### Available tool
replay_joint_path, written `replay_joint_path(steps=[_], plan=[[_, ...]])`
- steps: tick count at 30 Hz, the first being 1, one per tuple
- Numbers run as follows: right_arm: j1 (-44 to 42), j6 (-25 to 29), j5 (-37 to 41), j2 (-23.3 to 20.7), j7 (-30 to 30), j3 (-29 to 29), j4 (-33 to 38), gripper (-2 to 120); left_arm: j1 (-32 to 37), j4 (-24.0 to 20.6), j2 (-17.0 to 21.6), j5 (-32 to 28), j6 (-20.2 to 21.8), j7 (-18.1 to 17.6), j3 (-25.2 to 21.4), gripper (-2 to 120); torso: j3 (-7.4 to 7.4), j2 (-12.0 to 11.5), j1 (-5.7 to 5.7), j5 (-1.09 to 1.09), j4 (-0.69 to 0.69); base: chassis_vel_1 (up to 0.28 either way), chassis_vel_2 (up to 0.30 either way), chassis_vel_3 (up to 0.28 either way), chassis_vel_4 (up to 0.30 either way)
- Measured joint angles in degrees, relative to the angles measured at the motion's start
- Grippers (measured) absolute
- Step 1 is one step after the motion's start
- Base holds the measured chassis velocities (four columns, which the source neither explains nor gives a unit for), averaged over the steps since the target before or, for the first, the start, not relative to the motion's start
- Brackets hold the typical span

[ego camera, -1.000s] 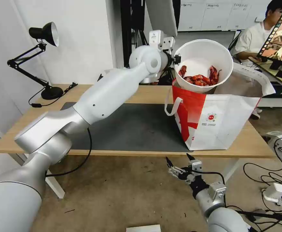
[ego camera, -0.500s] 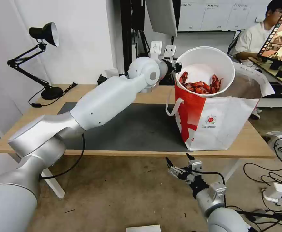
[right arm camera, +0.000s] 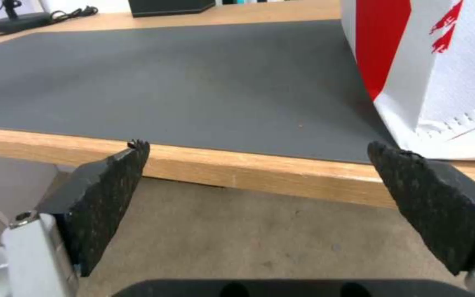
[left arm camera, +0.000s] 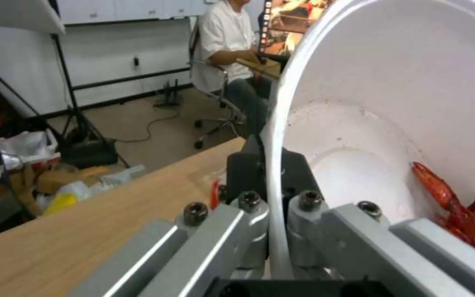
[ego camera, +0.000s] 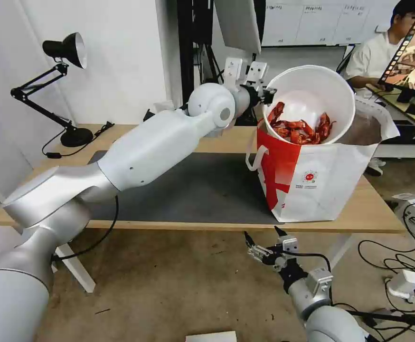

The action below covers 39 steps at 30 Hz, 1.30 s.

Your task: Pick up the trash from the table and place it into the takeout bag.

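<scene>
Head view, upper centre-right: left gripper [ego camera: 266,95] is clenched on the left rim of the white round bowl with red crayfish shells [ego camera: 309,102], holding it tipped w/ its open side toward the camera, directly over the mouth of the large white-and-red boxy takeout bag [ego camera: 312,180]. Tilt seems deliberate: shells [ego camera: 302,130] have slid to the bowl's lowest edge, which sits right at the bag's top opening, so contents or the whole bowl can go in w/o spilling on the light-wood tabletop [ego camera: 41,204]. Left wrist view confirms the pinch: thin bowl rim [left arm camera: 275,173] runs between the two black fingers [left arm camera: 248,165], one outside, one inside the wall, and a shell [left arm camera: 457,210] lies at lower right of that frame. Bag stands upright at centre-right on the table, partly on the dark grey mat [ego camera: 193,190], its white loop handle [ego camera: 257,156] hanging on the side facing the arm; upright stance keeps the mouth open for the drop. Right gripper [ego camera: 263,242] waits below the table's front edge, lower centre, jaws spread wide & grasping nothing; right wrist view shows its two black pads [right arm camera: 111,173] well apart, facing the mat edge and the bag's lower corner [right arm camera: 441,103]. It's parked low, prob. to stay clear of the left arm's swing. Bowl is not yet inside the bag.
</scene>
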Motion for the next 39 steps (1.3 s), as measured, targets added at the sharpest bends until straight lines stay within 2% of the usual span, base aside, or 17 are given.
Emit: replay_joint_path(steps=[8, 13, 15, 17, 18, 21, 22, 24, 25, 27, 29, 31, 33, 36, 37, 39], plan=[[0.0, 0.0, 0.0, -0.01, 0.0, 0.0, 0.0, 100, 0.02, -0.69, 0.05, -0.16, 0.0, -0.05, 1.92, 0, 0.0, 0.0, 0.0, 0.0, -0.01, 0.0, 0.0, 0.0, 0.0], [0.0, 0.0, 0.0, 0.0, 0.0, 0.0, 0.0, 100, 0.03, -1.25, 1.0, -0.11, 1.64, 2.69, 3.1, 0, 0.0, 0.0, 0.0, 0.0, 0.0, 0.0, 0.0, 0.0, 0.0], [0.0, 0.0, 0.0, 0.0, 0.0, 0.0, 0.0, 100, 0.03, -1.61, 1.05, -0.11, 2.04, 3.09, 3.24, 4, 0.0, 0.0, 0.0, 0.0, 0.0, 0.0, 0.0, 0.0, 0.0], [0.0, 0.0, 0.0, 0.0, 0.0, 0.0, 0.0, 100, -0.02, -2.01, 1.05, -0.2, 2.36, 3.63, 3.39, 13, 0.0, 0.0, 0.0, 0.0, -0.01, 0.0, 0.0, 0.0, 0.0], [0.0, 0.0, 0.0, 0.0, 0.0, 0.0, 0.0, 100, -0.02, -2.01, 1.05, -0.2, 2.36, 3.63, 3.39, 13, 0.0, 0.0, 0.0, 0.0, -0.01, 0.0, 0.0, 0.0, 0.0], [0.0, 0.0, 0.0, 0.0, 0.0, 0.0, 0.0, 100, -0.14, -2.26, 0.94, -0.47, 2.51, 4.3, 3.46, 28, 0.0, 0.0, 0.0, 0.0, 0.0, 0.0, 0.0, 0.0, 0.0], [0.0, 0.0, 0.0, 0.0, 0.0, 0.0, 0.0, 100, -0.14, -2.26, 0.94, -0.47, 2.51, 4.3, 3.46, 28, 0.0, 0.0, 0.0, 0.0, 0.0, 0.0, 0.0, 0.0, 0.0], [0.0, 0.0, 0.0, 0.0, 0.0, 0.0, 0.0, 100, -0.17, -2.4, 0.92, -0.59, 2.56, 4.32, 3.45, 38, 0.0, 0.0, 0.0, 0.0, 0.0, 0.0, 0.0, 0.0, 0.0], [0.0, 0.0, 0.0, 0.0, 0.0, 0.0, 0.0, 100, -0.17, -2.4, 0.92, -0.59, 2.56, 4.32, 3.45, 38, 0.0, 0.0, 0.0, 0.0, 0.0, 0.0, 0.0, 0.0, 0.0], [0.0, 0.0, 0.0, 0.0, 0.0, 0.0, 0.0, 100, -0.16, -2.63, 1.09, -0.63, 2.56, 4.34, 3.29, 51, 0.0, 0.0, 0.0, 0.0, -0.01, 0.0, 0.0, 0.0, 0.0], [0.0, 0.0, 0.0, 0.0, 0.0, 0.0, 0.0, 100, -0.08, -2.92, 1.43, -0.6, 2.43, 4.45, 3.18, 54, 0.0, 0.0, 0.01, 0.0, -0.01, 0.0, 0.0, 0.0, 0.0], [0.0, 0.0, 0.0, 0.0, 0.0, 0.0, 0.0, 100, 0.41, -3.91, 3.02, -0.36, 0.85, 5.03, 3.14, 65, 0.0, 0.0, 0.0, 0.0, -0.01, 0.0, 0.0, 0.0, 0.0], [0.0, 0.0, 0.0, 0.0, 0.0, 0.0, 0.0, 100, 0.64, -4.29, 3.68, -0.19, 0.16, 5.28, 3.14, 69, 0.0, 0.0, 0.0, 0.0, 0.0, 0.0, 0.0, 0.0, 0.0], [0.0, 0.0, 0.0, 0.0, 0.0, 0.0, 0.0, 100, 1.88, -5.86, 6.31, 0.7, -2.32, 6.1, 3.02, 82, 0.0, 0.0, 0.0, -0.01, 0.01, 0.0, 0.0, 0.0, 0.0], [0.0, 0.0, 0.0, 0.0, 0.0, 0.0, 0.0, 100, 1.88, -5.86, 6.31, 0.7, -2.32, 6.1, 3.02, 82, 0.0, 0.0, 0.0, -0.01, 0.01, 0.0, 0.0, 0.0, 0.0], [0.0, 0.0, 0.0, 0.0, 0.0, 0.0, 0.0, 100, 3.14, -7.27, 8.34, 2.2, -3.82, 6.14, 2.17, 93, 0.0, 0.0, 0.0, 0.0, -0.01, 0.0, 0.0, 0.0, 0.0]])
